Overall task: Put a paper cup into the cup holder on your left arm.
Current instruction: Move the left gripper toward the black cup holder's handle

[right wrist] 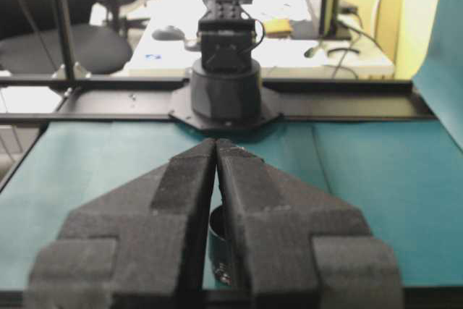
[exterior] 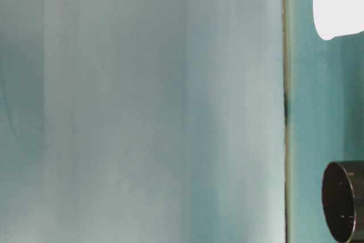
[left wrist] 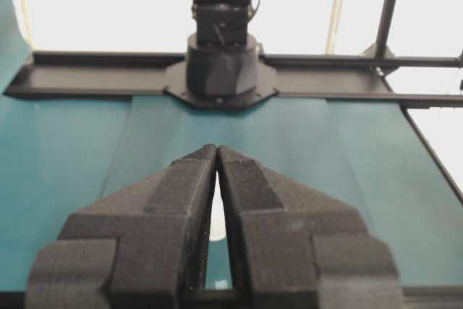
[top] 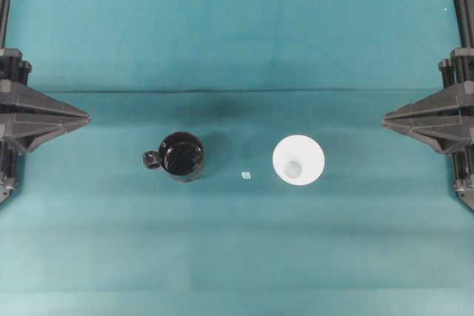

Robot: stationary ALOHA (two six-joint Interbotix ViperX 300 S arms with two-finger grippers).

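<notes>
- The paper cup (top: 298,160) stands upright on the teal cloth (top: 237,49), right of centre, mouth up, with its small base visible through the wide rim.
- It looks light, thin-walled and easy to crush or tip, so I judge a gentle pinch across the rim wall, or around the upper body, the best hold; a hard squeeze would likely ovalise it.
- The cup holder (top: 181,156) stands well apart to the left, open side up, with its round knob (top: 151,159) pointing left; its glossy wall looks slippery and stiff.
- Between the 2 lies a tiny pale scrap (top: 246,175), touching neither and too small to identify.
- Nothing blocks the path from cup to holder.
- The left gripper (left wrist: 217,148) sits at the left edge, fingers pressed together with only a sliver between them, grasping nothing.
- The right gripper (right wrist: 216,142) sits at the right edge, likewise clenched and empty, nearer to the cup.
</notes>
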